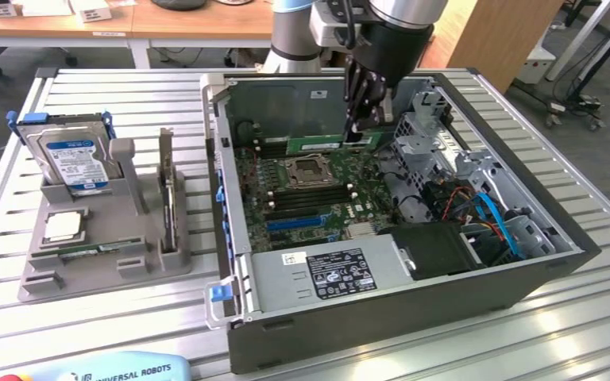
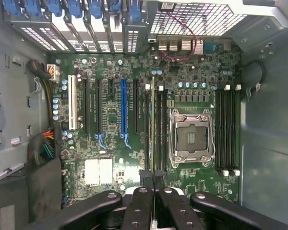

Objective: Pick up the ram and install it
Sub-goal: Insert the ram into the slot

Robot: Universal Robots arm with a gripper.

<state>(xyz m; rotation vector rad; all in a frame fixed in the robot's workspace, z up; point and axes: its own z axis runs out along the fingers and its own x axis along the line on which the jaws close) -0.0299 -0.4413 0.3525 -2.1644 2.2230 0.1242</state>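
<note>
Gripping: the pincer (image 1: 360,127) is closed on the ram (image 1: 318,145), its fingers clamped on the stick's upper edge.
Ram position: inside the computer case (image 1: 390,333), at the far end of the motherboard (image 1: 305,202). It is held edge-down along the memory slots (image 2: 161,129) just beside the open processor socket (image 1: 308,171). I cannot tell whether it is seated or only hovering.
Risk, misalignment: if the stick sits tilted or off the slot's line, pressing could jam it or bend the board.
Risk, half seating: uneven pressure from a grip near one end could leave the other end raised and its latch undone.
Risk, slip: the thin edge could slide between the fingers under push.
Case contents: motherboard, a power supply (image 1: 326,274) at the near side, and blue and black cables (image 1: 491,222) towards the exterior view's right.
Holder contents: a grey holder (image 1: 104,258) on the bench (image 1: 9,317), at the exterior view's left, carries a hard drive (image 1: 72,155) standing upright and a processor chip (image 1: 61,226) lying flat nearer.
</note>
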